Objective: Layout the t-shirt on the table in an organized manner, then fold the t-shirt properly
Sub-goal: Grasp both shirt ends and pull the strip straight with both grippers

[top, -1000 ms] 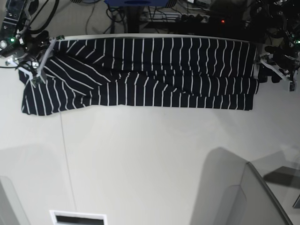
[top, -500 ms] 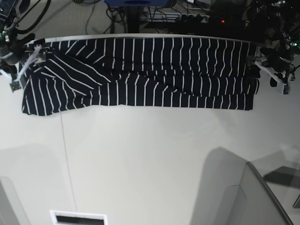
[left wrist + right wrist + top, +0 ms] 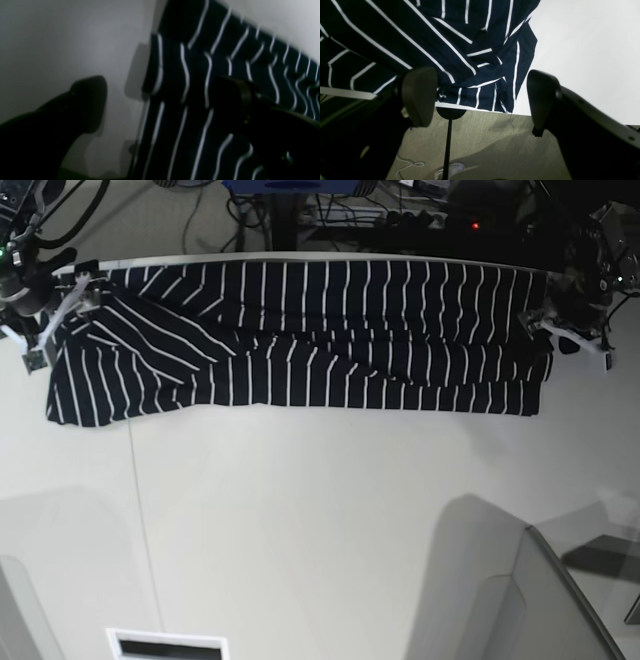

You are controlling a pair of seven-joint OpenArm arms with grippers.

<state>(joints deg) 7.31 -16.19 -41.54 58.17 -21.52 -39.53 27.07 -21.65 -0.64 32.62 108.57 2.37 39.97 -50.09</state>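
The t-shirt (image 3: 300, 340), dark navy with thin white stripes, lies as a long flat band along the far edge of the table (image 3: 320, 520). My right gripper (image 3: 45, 330) hovers open at the shirt's left end. In the right wrist view its fingers (image 3: 420, 96) straddle the shirt's crumpled corner (image 3: 480, 65) at the table edge, holding nothing. My left gripper (image 3: 570, 335) is open at the shirt's right end. In the left wrist view one of its fingers (image 3: 237, 100) is over the t-shirt (image 3: 200, 125), the other over the bare table (image 3: 62, 50).
A thin dark seam (image 3: 140, 510) runs down the tabletop on the left. Cables and dark equipment (image 3: 420, 220) crowd the space beyond the far edge. A white-framed slot (image 3: 165, 645) sits at the front, a grey panel (image 3: 520, 600) at front right. Carpet and a stand pole (image 3: 447, 145) lie below the edge.
Both grippers have opened wider at the shirt's ends. The right gripper drew back to the left off the fabric. The left gripper shifted slightly toward the shirt. The shirt stayed put.
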